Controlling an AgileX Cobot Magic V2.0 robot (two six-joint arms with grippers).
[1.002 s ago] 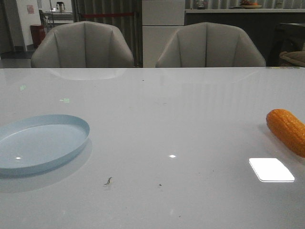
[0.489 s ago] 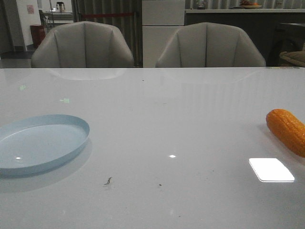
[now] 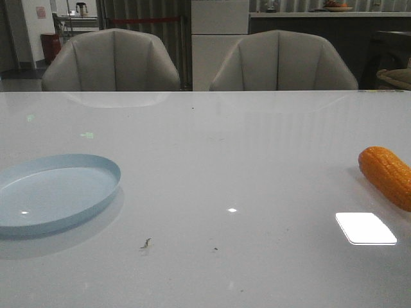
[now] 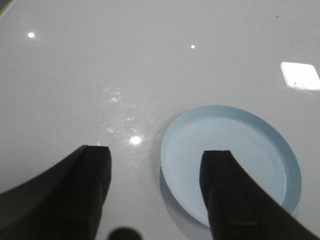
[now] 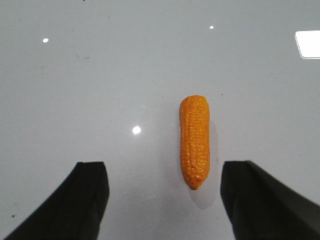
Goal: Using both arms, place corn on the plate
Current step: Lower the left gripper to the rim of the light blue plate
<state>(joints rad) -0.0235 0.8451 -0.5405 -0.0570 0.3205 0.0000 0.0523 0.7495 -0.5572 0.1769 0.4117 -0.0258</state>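
Note:
The orange corn (image 3: 387,175) lies flat on the white table at the far right of the front view, partly cut by the frame edge. The pale blue plate (image 3: 54,191) rests empty at the far left. Neither arm shows in the front view. Seen from the right wrist, the corn (image 5: 194,141) lies lengthwise on the table ahead of my open right gripper (image 5: 165,172), nearer one finger, untouched. In the left wrist view the plate (image 4: 280,150) sits under and beyond one finger of my open left gripper (image 4: 157,160), which holds nothing.
Two grey chairs (image 3: 112,61) stand behind the table's far edge. A bright rectangular light reflection (image 3: 365,228) lies on the table near the corn. Small dark specks (image 3: 146,243) mark the table's middle front.

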